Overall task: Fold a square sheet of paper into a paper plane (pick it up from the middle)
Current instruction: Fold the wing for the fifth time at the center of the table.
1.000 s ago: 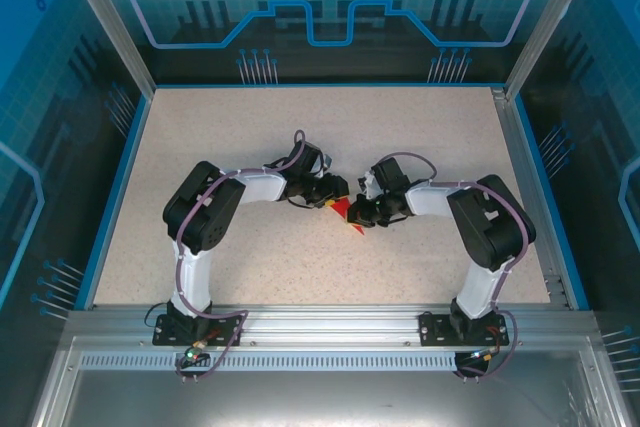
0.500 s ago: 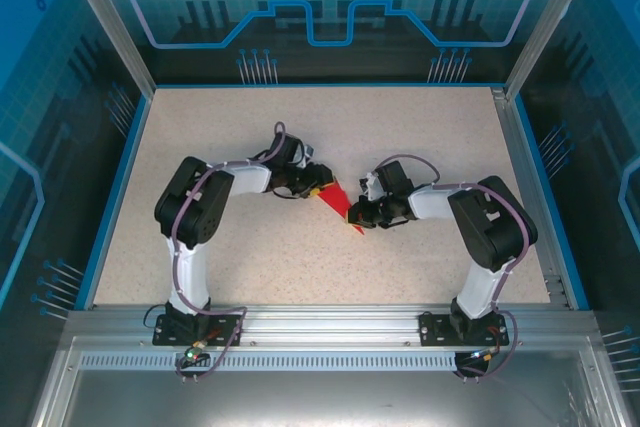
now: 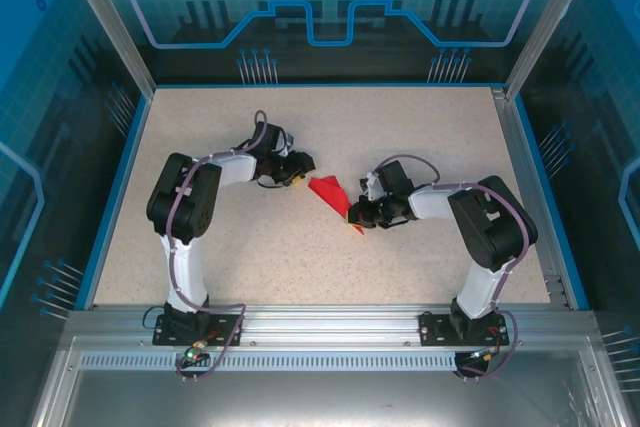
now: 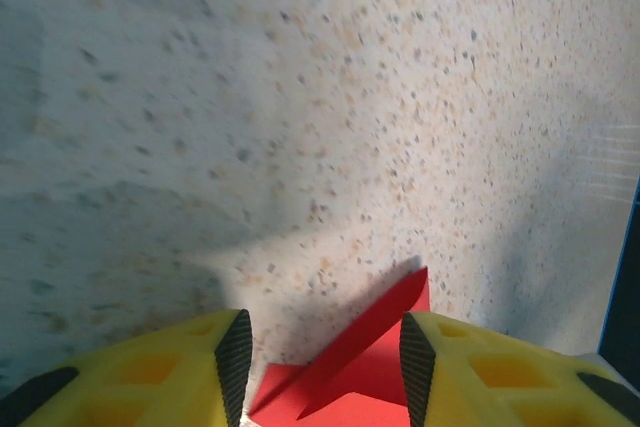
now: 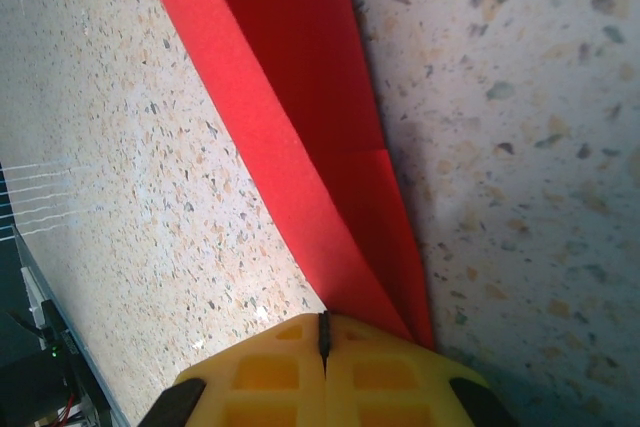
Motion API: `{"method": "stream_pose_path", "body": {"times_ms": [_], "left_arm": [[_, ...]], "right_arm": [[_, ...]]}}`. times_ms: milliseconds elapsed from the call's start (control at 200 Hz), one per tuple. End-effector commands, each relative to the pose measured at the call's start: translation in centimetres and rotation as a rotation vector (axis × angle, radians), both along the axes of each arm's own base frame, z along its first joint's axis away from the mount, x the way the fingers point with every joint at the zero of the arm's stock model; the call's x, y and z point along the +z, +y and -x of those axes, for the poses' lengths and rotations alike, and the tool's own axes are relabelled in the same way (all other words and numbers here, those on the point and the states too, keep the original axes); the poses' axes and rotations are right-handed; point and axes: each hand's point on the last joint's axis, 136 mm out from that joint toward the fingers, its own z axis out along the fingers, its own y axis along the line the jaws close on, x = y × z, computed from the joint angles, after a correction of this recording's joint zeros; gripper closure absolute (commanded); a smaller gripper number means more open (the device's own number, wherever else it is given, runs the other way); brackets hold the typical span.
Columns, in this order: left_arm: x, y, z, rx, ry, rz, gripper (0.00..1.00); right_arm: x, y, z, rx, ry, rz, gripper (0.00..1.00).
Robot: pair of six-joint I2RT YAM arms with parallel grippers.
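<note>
Top external view puts the red paper (image 3: pixel 328 190) just right of frame centre on the speckled table (image 3: pixel 240 257). It is a narrow folded wedge running from the left gripper (image 3: pixel 303 175) down-right to the right gripper (image 3: pixel 357 215). From up there I cannot judge either set of jaws.

Right wrist view settles one. Its yellow fingers (image 5: pixel 270 382) press together at the bottom edge and pinch the paper's end, while the layered fold climbs to the upper left.

Left wrist view settles the other. Those fingers (image 4: pixel 480 372) stand moderately apart. The paper's pointed corner pokes up between them at bottom centre, unclamped, though I can't tell whether it brushes the right-hand pad.

Since a second ago the left arm has swung toward the upper left, uncovering most of the paper, and the right gripper has stayed put.
</note>
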Motion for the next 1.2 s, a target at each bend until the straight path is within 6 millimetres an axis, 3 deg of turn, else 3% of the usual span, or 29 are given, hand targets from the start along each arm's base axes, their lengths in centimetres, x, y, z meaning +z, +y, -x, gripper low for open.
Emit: {"method": "stream_pose_path", "body": {"times_ms": [0,115,355,540,710,880,1195], "left_arm": [[1.0,0.9,0.3,0.002,-0.016,-0.042,0.52],[1.7,1.2,1.3,0.019,-0.011,-0.093,0.51],[3.4,-0.1,4.9,0.036,0.013,-0.143,0.49],[3.8,-2.9,7.3,0.029,0.063,-0.144,0.46],[3.3,-5.1,8.2,0.029,0.113,-0.173,0.44],[2.9,-6.6,8.2,0.023,0.143,-0.219,0.43],[2.1,-6.4,8.4,0.032,0.197,-0.281,0.42]], "right_arm": [[-3.7,-2.1,3.7,-0.024,0.174,0.100,1.00],[-3.8,-2.0,3.4,-0.039,0.170,0.099,1.00],[-4.0,-1.9,3.6,-0.060,0.170,0.098,1.00],[-4.0,-1.3,3.5,-0.088,0.173,0.081,1.00],[-3.6,-0.8,3.6,-0.100,0.154,0.079,1.00],[-2.3,0.0,3.4,-0.068,0.070,0.086,0.98],[2.9,0.6,2.8,-0.011,-0.131,0.014,0.87]]}}
